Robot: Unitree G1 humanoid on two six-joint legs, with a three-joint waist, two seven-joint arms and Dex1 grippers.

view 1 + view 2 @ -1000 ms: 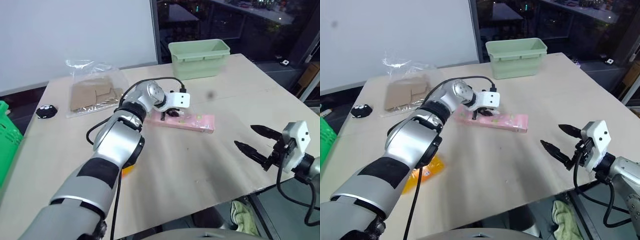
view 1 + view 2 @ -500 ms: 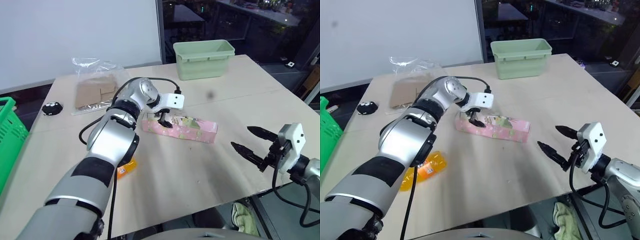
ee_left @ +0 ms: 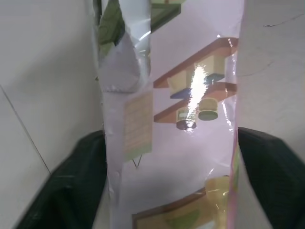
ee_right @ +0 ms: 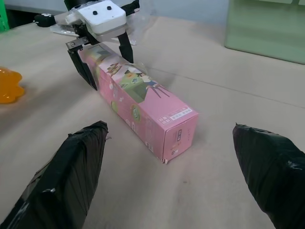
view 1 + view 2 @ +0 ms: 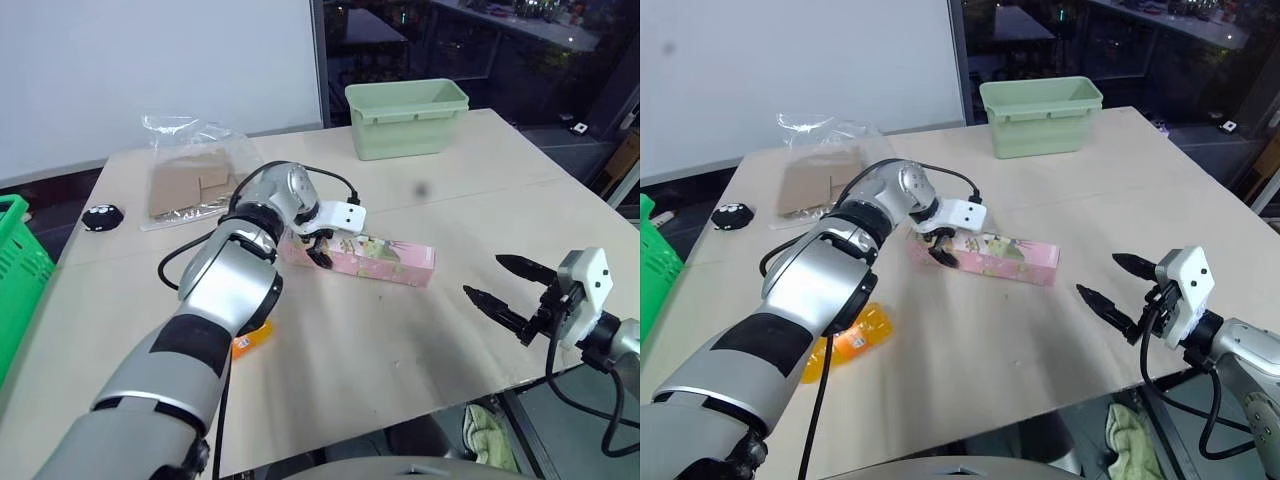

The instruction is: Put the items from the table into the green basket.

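- Pink patterned box (image 4: 143, 107) between left gripper (image 4: 101, 56) jaws, straddled at one end, not visibly clamped.
- Next, probably: squeeze, lift, carry to green basket (image 5: 15, 270).
- Right gripper (image 5: 512, 292) jaws apart, empty.

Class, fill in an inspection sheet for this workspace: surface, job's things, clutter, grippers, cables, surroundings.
Surface: beige table, a faint seam across it.
Job's things: pink box lying on the table; orange bottle on its side, partly behind the left arm; green basket off the table's left edge.
Clutter: clear bag of cardboard, small black object, pale green tub.
Grippers: left gripper straddles the box's end, jaws on either side; right gripper open, holding nothing.
Cables: black cable looping over the left wrist.
Surroundings: white wall, dark windows.
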